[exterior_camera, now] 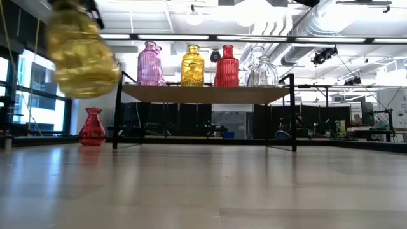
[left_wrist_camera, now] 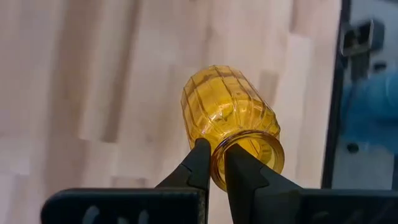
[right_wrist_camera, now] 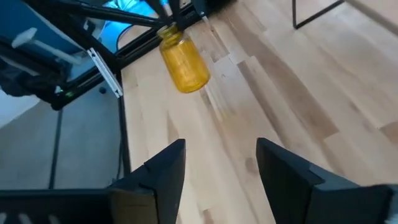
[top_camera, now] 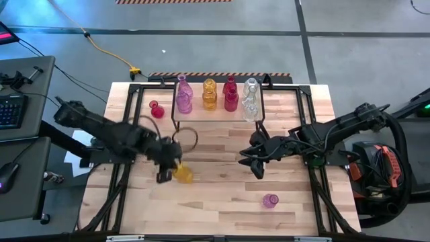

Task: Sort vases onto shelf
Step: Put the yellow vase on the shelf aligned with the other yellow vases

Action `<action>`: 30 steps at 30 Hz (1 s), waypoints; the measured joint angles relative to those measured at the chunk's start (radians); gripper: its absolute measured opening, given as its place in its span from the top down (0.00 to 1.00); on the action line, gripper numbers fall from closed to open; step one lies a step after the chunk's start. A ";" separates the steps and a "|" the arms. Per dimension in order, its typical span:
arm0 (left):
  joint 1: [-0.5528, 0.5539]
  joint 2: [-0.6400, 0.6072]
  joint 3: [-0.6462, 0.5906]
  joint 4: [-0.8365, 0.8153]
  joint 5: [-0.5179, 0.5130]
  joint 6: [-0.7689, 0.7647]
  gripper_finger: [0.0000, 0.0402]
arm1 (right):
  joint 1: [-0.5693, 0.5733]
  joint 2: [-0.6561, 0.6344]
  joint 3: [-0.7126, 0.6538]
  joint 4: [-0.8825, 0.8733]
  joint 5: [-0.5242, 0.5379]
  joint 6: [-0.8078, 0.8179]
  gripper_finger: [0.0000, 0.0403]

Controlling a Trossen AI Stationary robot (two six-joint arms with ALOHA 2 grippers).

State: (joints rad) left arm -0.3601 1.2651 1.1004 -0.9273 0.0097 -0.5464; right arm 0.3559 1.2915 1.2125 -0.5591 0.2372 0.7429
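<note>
Most of the sorting looks done: the small raised shelf with a light wooden top and black metal legs (top_camera: 216, 111) already carries pink, amber, red and clear ribbed glass vases in a row. A small red glass vase (top_camera: 156, 109) stands on the table beside the shelf, and a small pink glass vase (top_camera: 270, 200) sits near the front edge. The left gripper (left_wrist_camera: 213, 167) has its jaws pinched on the rim of a yellow ribbed glass vase (left_wrist_camera: 229, 116), held above the table; the right gripper (right_wrist_camera: 219, 163) hovers mid-table, jaws apart and empty.
</note>
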 joint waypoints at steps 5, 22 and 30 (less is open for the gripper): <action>0.116 -0.030 0.000 0.015 0.006 0.065 0.96 | -0.032 0.000 0.000 0.002 0.004 -0.082 0.49; 0.389 0.035 0.180 -0.008 0.086 0.247 0.96 | -0.239 0.034 0.000 0.212 -0.037 -0.451 0.40; 0.434 0.128 0.300 -0.042 0.085 0.320 0.96 | -0.296 0.134 0.000 0.377 -0.118 -0.609 0.40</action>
State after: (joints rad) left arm 0.0740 1.3934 1.4001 -0.9694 0.0948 -0.2259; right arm 0.0596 1.4259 1.2121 -0.1824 0.1192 0.1336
